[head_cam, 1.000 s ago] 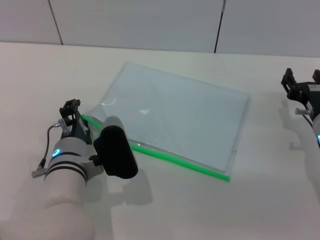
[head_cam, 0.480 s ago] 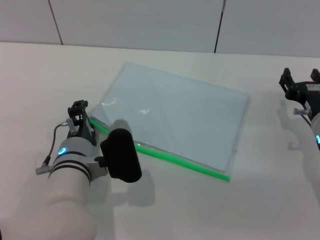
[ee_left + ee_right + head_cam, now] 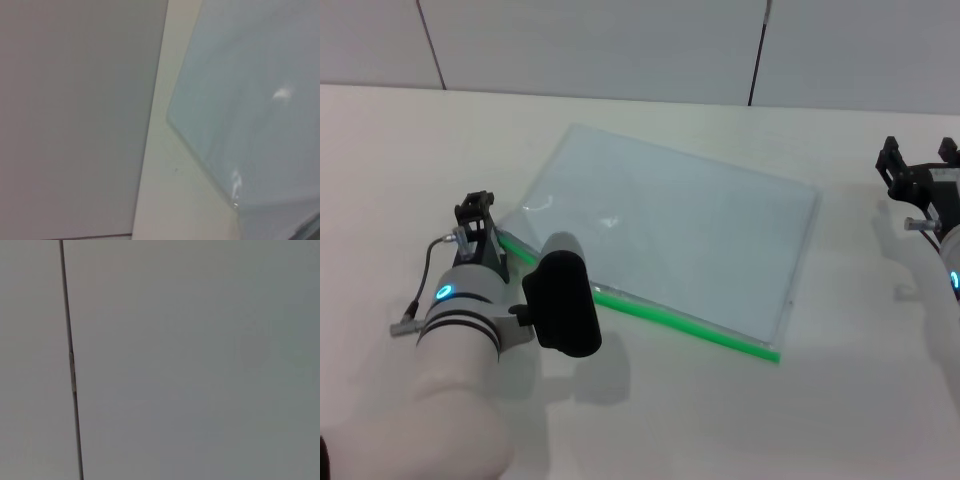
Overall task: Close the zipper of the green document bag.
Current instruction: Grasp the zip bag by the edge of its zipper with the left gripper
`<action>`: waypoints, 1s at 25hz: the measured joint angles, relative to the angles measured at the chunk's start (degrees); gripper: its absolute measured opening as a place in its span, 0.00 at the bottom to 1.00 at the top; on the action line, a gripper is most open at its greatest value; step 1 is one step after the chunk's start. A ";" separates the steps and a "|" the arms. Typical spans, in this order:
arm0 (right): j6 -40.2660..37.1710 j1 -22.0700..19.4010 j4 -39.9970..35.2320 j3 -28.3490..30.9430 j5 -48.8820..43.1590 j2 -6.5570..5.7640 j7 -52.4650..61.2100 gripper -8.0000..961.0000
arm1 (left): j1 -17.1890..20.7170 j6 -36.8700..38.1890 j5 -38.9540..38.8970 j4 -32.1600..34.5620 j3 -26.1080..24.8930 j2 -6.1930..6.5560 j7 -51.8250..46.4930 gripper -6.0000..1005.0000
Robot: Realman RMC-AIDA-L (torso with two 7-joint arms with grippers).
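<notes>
The document bag (image 3: 665, 240) lies flat on the table (image 3: 400, 160), zipper (image 3: 670, 312) along its near edge. The left gripper (image 3: 477, 212) sits at the zipper's left end; the right gripper (image 3: 918, 172) hangs well apart, far right.

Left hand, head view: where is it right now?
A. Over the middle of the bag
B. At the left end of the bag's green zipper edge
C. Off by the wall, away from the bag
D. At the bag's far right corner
B. The left hand sits at the left end of the zipper on the bag; the right hand waits off to the right.
</notes>
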 joint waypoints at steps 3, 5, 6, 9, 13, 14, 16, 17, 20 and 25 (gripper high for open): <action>0.00 0.00 0.01 0.00 -0.02 0.01 -0.11 0.74 | -0.78 0.05 -0.03 -1.13 0.02 -0.10 0.16 0.48; 0.00 0.05 -0.17 0.00 -0.03 0.06 -0.51 0.74 | -1.04 0.09 -0.09 -1.55 -0.09 -0.18 0.43 0.48; 0.00 0.05 -0.35 0.00 -0.01 0.08 -0.84 0.74 | -1.15 0.11 -0.11 -1.64 -0.12 -0.19 0.64 0.48; 0.00 0.07 -0.77 0.00 0.13 0.10 -1.55 0.74 | -1.42 0.81 -0.13 -1.66 -0.02 -0.19 0.79 0.47; 0.00 0.07 -1.11 0.01 0.21 0.13 -1.94 0.74 | -1.47 2.39 -0.13 -1.58 0.03 -0.23 0.83 0.47; 0.00 0.04 -1.26 0.04 0.21 0.16 -1.95 0.74 | -1.47 2.71 -0.13 -1.56 0.06 -0.26 0.85 0.47; 0.02 -0.12 -1.55 0.13 0.23 0.17 -1.96 0.74 | -1.41 3.02 -0.13 -1.53 0.11 -0.27 0.87 0.47; 0.03 -0.18 -1.61 0.14 0.24 0.18 -1.97 0.74 | -1.38 3.10 -0.13 -1.53 0.12 -0.27 0.88 0.47; 0.08 -0.12 -1.64 0.09 0.27 0.18 -1.98 0.74 | -1.35 3.72 -0.13 -1.87 0.14 -0.26 0.89 0.47; 0.10 0.02 -1.67 0.01 0.09 0.18 -2.06 0.74 | -1.47 5.38 -0.13 -2.08 -0.11 -0.13 1.74 0.47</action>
